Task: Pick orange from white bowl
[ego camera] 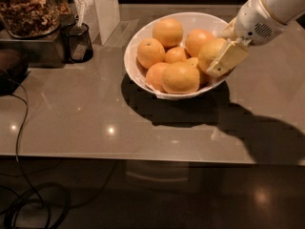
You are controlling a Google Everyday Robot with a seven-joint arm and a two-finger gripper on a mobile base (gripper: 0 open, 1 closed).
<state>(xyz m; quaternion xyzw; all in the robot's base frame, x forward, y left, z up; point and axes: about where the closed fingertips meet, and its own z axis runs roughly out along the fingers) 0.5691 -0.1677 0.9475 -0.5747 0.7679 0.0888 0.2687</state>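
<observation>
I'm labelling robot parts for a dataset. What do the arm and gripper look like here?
The arm is a smooth, rounded white casing with a small dotted grille near the wrist. The gripper, at the right side of the white bowl, is pale cream-yellow and flat-sided. No cables show.

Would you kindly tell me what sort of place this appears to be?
Probably a kitchen or pantry counter: a glossy grey countertop carries a white bowl of oranges, with a glass jar of brown snacks nearby. The gripper reaches into the bowl.
</observation>
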